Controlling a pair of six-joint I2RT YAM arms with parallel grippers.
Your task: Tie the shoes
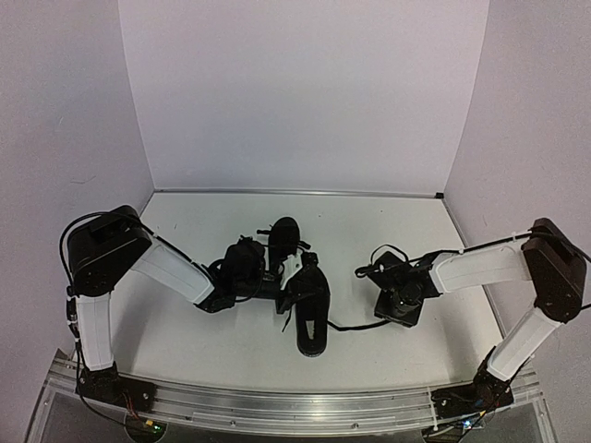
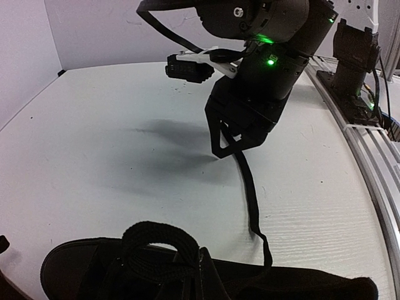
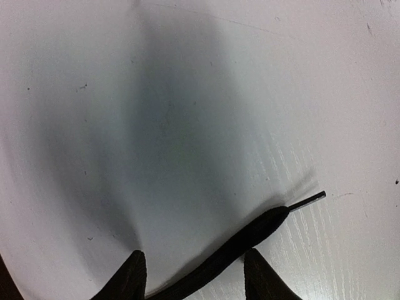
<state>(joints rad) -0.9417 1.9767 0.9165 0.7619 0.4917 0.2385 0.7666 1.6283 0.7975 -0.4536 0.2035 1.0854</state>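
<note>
Two black shoes lie mid-table: the near shoe (image 1: 311, 318) (image 2: 294, 284) and the far shoe (image 1: 283, 238). My left gripper (image 1: 280, 288) reaches to the near shoe's lacing and is shut. Its fingertips are lost against the black shoe, so I cannot tell what it pinches. A lace loop (image 2: 156, 236) stands up from that shoe. A loose lace (image 1: 355, 325) (image 2: 250, 194) (image 3: 250, 237) runs right across the table. My right gripper (image 1: 399, 312) (image 2: 230, 147) (image 3: 195, 278) points down over its end. Its fingertips (image 3: 131, 278) straddle the lace with no clear gap on either side. The aglet (image 3: 309, 200) lies beyond them.
The white table (image 1: 185, 341) is enclosed by white walls (image 1: 305, 92) at the back and sides. An aluminium rail (image 1: 277, 404) with the arm bases runs along the near edge. The right arm's base (image 2: 353, 62) stands on that rail.
</note>
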